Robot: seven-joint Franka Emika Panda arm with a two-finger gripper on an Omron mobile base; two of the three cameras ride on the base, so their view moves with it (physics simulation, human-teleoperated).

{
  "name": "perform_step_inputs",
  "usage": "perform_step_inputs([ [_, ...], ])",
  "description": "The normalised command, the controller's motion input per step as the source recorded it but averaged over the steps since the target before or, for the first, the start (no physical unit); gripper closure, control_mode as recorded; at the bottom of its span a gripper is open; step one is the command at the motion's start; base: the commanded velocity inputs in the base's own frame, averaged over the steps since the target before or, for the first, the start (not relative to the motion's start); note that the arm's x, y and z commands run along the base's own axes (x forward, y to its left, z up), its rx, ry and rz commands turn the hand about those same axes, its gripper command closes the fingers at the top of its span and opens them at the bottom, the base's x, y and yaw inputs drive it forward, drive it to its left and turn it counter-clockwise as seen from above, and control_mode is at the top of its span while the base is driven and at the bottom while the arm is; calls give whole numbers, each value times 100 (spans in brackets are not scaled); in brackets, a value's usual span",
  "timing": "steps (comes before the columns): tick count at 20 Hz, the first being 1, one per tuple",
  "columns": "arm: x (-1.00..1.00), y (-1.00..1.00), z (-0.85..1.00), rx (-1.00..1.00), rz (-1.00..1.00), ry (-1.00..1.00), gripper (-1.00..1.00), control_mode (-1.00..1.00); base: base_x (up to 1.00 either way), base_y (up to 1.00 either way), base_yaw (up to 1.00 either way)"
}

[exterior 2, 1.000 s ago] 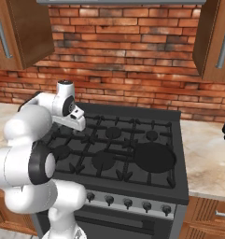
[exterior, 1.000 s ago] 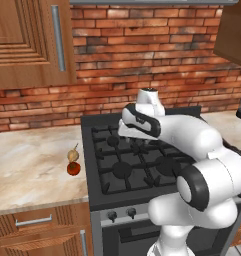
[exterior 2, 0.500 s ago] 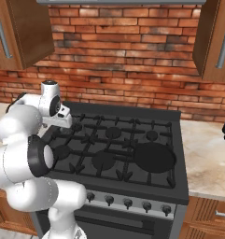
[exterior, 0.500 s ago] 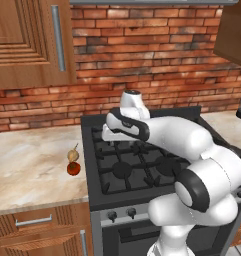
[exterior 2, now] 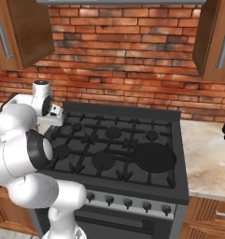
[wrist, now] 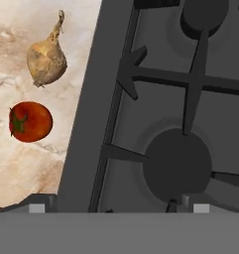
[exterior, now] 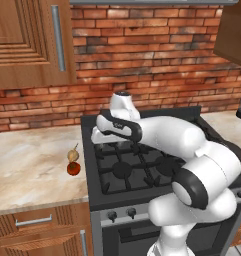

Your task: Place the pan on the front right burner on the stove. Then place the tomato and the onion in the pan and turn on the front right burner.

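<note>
One tomato (wrist: 30,121) and one onion (wrist: 47,61) lie side by side on the bench (exterior: 27,170) (just left of the stove (exterior: 142,165)). One pan (exterior 2: 154,157) sits on a right-hand burner. The fingers (wrist: 36,208) are spread wide, holding nothing.

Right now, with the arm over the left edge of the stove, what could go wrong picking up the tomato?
1. The tomato and onion lie close together on the counter; open fingers coming down could bump the onion and roll it.
2. The tomato is round and glossy, so an off-centre grip may squirt it away.
3. The pan sits across the stove; carrying low could snag the raised grates.
</note>
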Motion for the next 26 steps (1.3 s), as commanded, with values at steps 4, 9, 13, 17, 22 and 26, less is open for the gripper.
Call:
perform_step_inputs([
  [4,0,46,0,2,10,-3,-100,-100,0,0,0],
  [9,0,46,0,2,8,-6,-100,-100,0,0,0],
  [13,5,45,0,2,6,-7,-100,-100,0,0,0],
  [17,8,35,0,2,3,-5,-100,-100,0,0,0],
  [22,19,30,-1,1,2,-1,-100,-100,0,0,0],
  [26,16,17,-3,0,0,0,-100,-100,0,0,0],
])
